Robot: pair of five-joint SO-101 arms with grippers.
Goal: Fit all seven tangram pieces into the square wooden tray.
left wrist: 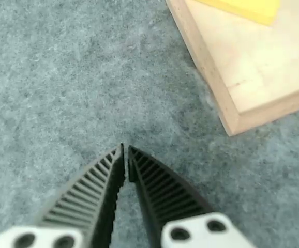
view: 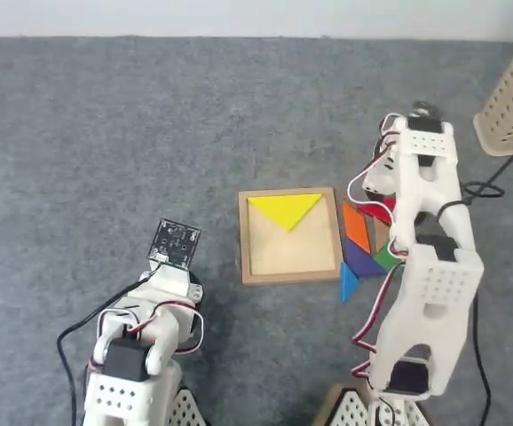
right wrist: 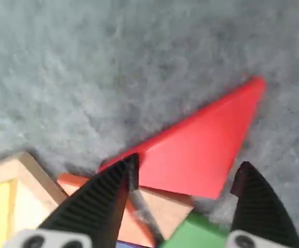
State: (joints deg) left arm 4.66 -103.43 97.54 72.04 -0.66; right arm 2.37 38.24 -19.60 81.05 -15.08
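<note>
Nearest to you on the left, the left gripper (left wrist: 125, 151) hangs low over the grey carpet (view: 106, 133), close to the near left corner of the wooden tray (view: 288, 278). Its two fingers are pressed together and carry nothing.

On the right side of the tray, the loose pieces lie in a tight group on the carpet. The blue piece (view: 349, 282) is the nearest. Behind it come the purple piece (view: 361, 259) and the green piece (view: 386, 258), then the orange piece (view: 356, 227) just beside the tray's right rim. In the right wrist view you also see a plain wood-coloured piece (right wrist: 162, 206) between the orange and the green one. The red triangle (right wrist: 201, 139) is the farthest of the group.

The right gripper (right wrist: 187, 170) stands over this red triangle with its fingers wide apart, one on each side of the triangle's near part. They are not clamped on it.

Inside the tray you have only the yellow triangle (view: 285, 209), with its long side against the far rim. The rest of the tray floor is bare wood.

So I judge the task is at an early stage: one piece of seven is fitted and six wait outside. The red triangle looks like the piece in hand.
</note>
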